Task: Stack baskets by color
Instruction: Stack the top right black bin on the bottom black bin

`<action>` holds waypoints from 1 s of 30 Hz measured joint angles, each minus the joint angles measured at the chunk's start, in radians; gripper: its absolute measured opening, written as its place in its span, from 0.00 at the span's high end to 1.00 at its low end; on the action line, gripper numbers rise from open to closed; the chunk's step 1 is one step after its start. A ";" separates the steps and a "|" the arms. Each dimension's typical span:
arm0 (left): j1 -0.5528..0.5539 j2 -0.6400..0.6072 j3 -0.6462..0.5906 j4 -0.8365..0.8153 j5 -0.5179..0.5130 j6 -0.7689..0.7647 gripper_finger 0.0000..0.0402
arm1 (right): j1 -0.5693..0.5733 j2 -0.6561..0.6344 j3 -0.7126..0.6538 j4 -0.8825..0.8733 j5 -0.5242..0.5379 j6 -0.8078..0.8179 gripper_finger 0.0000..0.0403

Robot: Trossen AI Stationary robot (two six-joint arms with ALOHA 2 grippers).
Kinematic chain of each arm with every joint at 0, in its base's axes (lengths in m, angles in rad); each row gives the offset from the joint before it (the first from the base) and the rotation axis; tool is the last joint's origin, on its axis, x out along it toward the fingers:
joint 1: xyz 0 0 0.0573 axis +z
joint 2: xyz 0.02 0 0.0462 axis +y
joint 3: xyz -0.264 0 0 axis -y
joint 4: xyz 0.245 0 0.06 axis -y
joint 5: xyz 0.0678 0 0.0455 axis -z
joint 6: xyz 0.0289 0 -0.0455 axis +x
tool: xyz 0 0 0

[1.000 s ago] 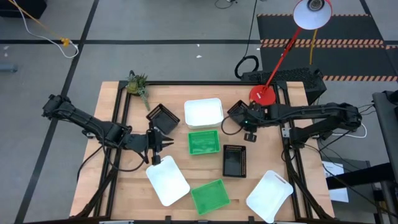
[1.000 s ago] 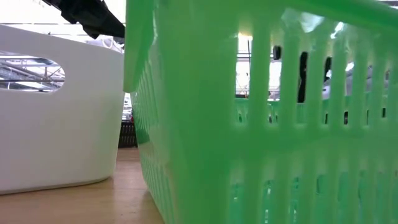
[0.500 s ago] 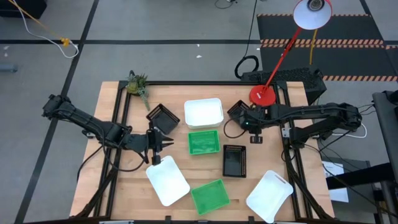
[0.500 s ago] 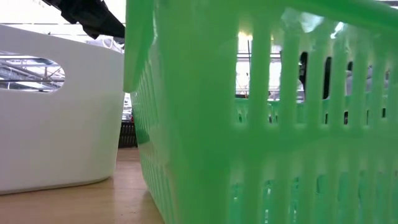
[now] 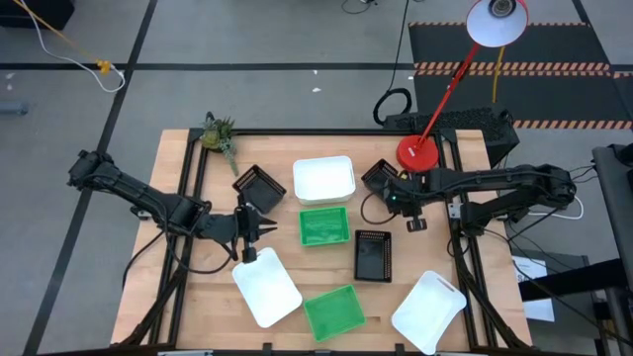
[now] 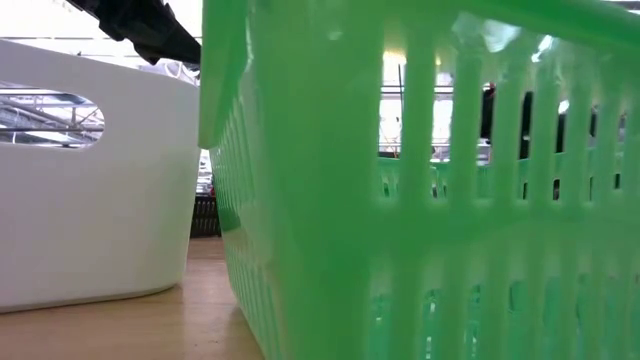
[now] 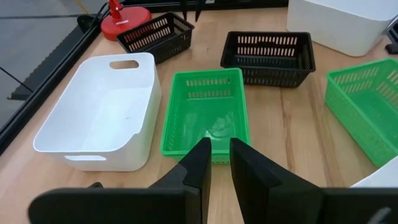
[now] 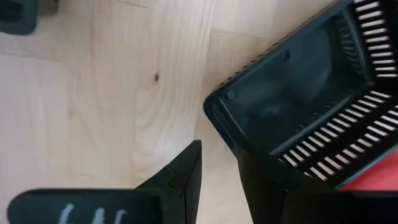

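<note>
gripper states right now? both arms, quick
Left gripper: nearly closed, narrow gap, holding nothing, pointed at the green basket.
Right gripper: slightly open, holding nothing, over the table beside a black basket.

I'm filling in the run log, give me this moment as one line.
left end effector: beside black basket, holding nothing | right end effector: over corner of black basket by lamp base | stacks: none visible

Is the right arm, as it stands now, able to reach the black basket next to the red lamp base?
Probably yes. The right claw hangs just over the corner of that black basket, beside the red lamp base. Nothing lies between them, and the basket looks empty.
</note>
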 joint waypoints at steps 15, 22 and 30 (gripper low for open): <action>0.001 0.000 0.000 0.001 0.000 0.001 0.84 | -0.021 0.000 -0.007 0.067 0.005 -0.196 0.68; 0.001 0.000 0.000 0.001 0.000 0.000 0.84 | -0.055 0.000 -0.060 0.124 0.003 -0.267 0.74; 0.001 0.000 0.000 0.001 -0.007 0.001 0.84 | -0.059 0.001 -0.073 0.137 0.002 -0.277 0.85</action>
